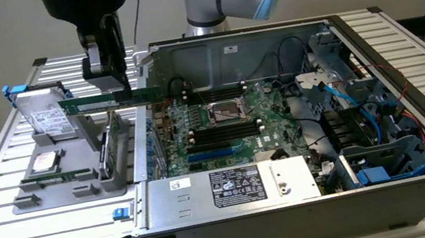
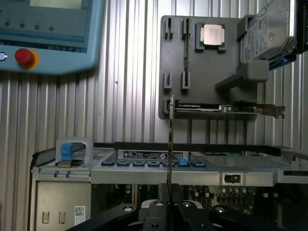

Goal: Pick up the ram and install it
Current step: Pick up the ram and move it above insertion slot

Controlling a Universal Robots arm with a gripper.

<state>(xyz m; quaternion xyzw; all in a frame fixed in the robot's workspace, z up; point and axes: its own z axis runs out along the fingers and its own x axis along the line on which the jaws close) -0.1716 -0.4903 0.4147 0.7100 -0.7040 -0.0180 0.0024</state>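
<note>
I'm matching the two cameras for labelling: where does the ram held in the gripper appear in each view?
Exterior view: the ram hangs level from the gripper, over the grey tray, at the exterior view's left of the open case.
Wrist view: the ram shows edge-on, a thin strip running out from the gripper across the case's edge toward the tray.
Shared landmark: the hard drive standing on the tray.

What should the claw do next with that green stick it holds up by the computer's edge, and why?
Probably carry it toward the exterior view's right, over the case wall. The claw is shut on the ram, which hangs level in the air at that wall, not yet above the long black slots beside the processor socket on the motherboard.
</note>
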